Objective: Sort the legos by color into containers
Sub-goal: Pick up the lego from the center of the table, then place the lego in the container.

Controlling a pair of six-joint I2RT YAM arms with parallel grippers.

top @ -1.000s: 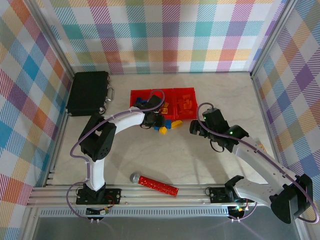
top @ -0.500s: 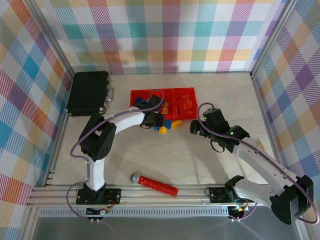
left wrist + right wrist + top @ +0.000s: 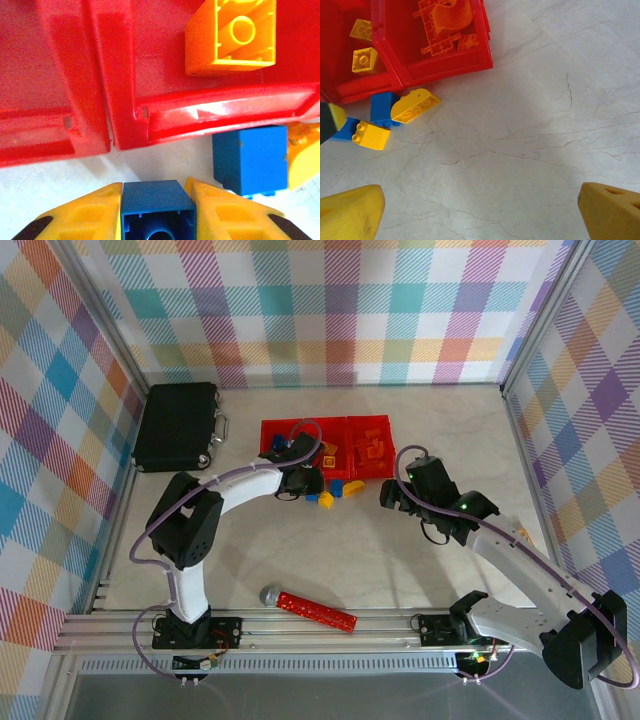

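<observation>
The left gripper was clamped on a blue brick, just short of the near wall of the red bins. The right gripper stood wide open over the table. A second blue brick, a curved yellow piece and a yellow brick lay loose beside the bins.
</observation>
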